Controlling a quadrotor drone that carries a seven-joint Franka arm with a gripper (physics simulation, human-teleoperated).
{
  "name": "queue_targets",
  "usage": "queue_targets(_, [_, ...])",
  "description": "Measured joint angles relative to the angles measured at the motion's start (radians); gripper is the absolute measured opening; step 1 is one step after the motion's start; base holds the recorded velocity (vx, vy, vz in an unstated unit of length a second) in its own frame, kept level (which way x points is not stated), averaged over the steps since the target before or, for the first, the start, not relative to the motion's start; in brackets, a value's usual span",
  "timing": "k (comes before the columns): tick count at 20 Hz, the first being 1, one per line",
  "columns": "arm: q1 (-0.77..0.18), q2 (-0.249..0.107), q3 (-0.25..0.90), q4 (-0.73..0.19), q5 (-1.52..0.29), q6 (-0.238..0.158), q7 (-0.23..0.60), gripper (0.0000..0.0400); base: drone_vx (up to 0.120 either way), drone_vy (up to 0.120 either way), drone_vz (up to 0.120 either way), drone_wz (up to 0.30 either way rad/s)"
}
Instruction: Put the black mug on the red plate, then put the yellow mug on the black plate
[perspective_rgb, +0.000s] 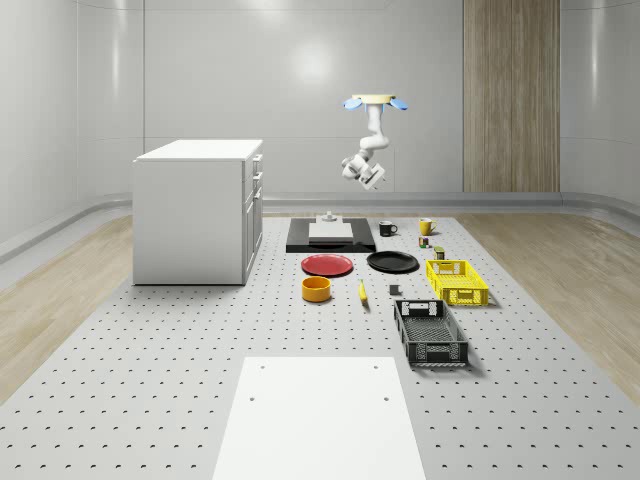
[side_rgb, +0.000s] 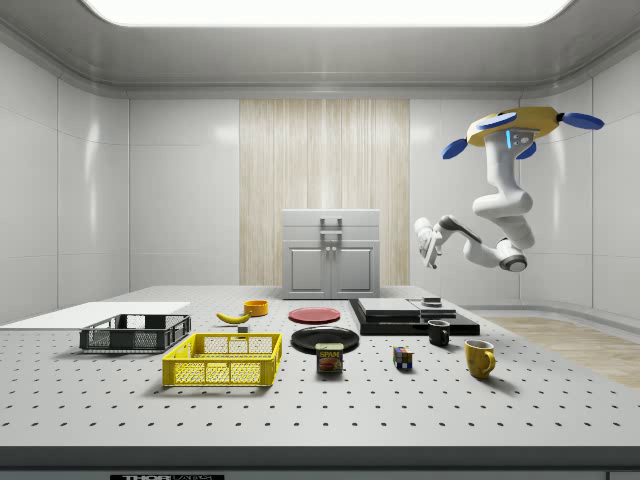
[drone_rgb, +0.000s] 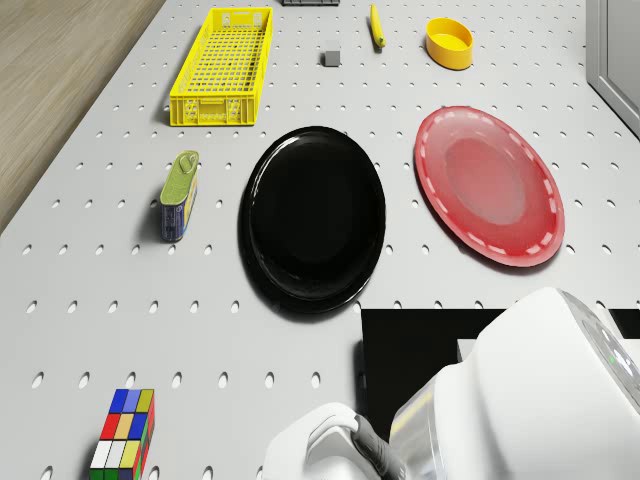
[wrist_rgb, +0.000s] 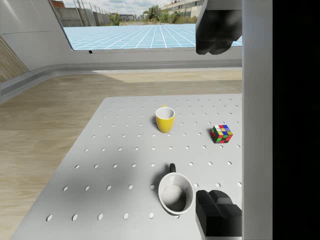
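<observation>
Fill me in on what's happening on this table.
A drone with an arm hovers high above the far end of the table, its end effector empty in the air over the black slab. The black mug and yellow mug both stand on the table near the Rubik's cube. The red plate and black plate are bare, so neither mug has been moved yet.

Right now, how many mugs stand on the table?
2: the black mug stands beside the black platform, and the yellow mug stands farther out, near the Rubik's cube. Neither is on a plate.
</observation>
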Motion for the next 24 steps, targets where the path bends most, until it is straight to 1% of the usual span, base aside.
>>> queue_targets(2, [-0.105,-0.026,0.065,-0.054,-0.120,-0.048,0.077,0.0400,0.000,0.000,-0.120,0.000])
queue_targets(5, [-0.234,-0.061,0.134,-0.098,-0.232,-0.109,0.165,0.0400,0.000,0.000,-0.120,0.000])
queue_targets(7, [-0.299,-0.082,0.165,-0.112,-0.274,-0.137,0.207,0.0400,0.000,0.000,-0.120,0.000])
queue_targets(10, [-0.367,-0.109,0.198,-0.123,-0.308,-0.163,0.252,0.0400,0.000,0.000,-0.120,0.000])
queue_targets(14, [-0.422,-0.139,0.225,-0.128,-0.324,-0.176,0.289,0.0400,0.000,-0.120,-0.120,0.000])
queue_targets(18, [-0.454,-0.165,0.243,-0.129,-0.324,-0.172,0.312,0.0400,0.000,0.000,-0.120,0.000])
queue_targets(22, [-0.473,-0.189,0.255,-0.128,-0.318,-0.161,0.327,0.0400,0.000,0.000,-0.120,0.000])
queue_targets(24, [-0.480,-0.200,0.260,-0.128,-0.314,-0.153,0.333,0.0400,-0.080,0.000,-0.120,0.000])
